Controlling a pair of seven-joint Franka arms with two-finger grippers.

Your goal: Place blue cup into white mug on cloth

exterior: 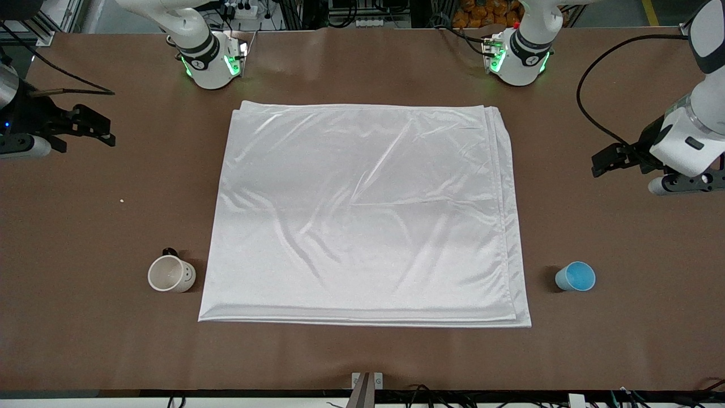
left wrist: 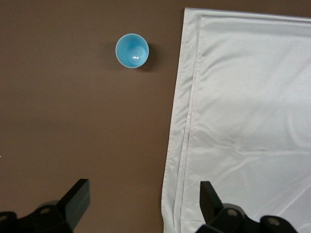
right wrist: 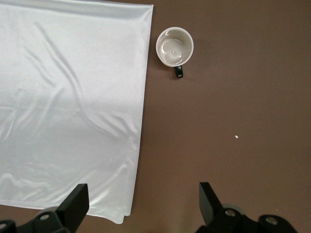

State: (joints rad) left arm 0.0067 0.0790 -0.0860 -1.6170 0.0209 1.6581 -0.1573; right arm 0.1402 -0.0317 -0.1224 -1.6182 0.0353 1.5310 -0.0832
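The cloth (exterior: 362,209) lies flat in the middle of the table. The blue cup (exterior: 575,276) stands upright on the bare table beside the cloth's near corner, toward the left arm's end. The white mug (exterior: 171,273) stands upright on the bare table beside the other near corner, toward the right arm's end. My left gripper (exterior: 603,161) is open and empty, up over the table by the cloth's edge (left wrist: 184,145); its wrist view shows the cup (left wrist: 132,50). My right gripper (exterior: 96,130) is open and empty over the bare table; its wrist view shows the mug (right wrist: 174,46) and cloth (right wrist: 68,102).
A tiny white crumb (exterior: 121,200) lies on the table between the right gripper and the mug. The two arm bases (exterior: 212,59) (exterior: 518,56) stand along the table's back edge. A metal bracket (exterior: 366,385) sits at the table's near edge.
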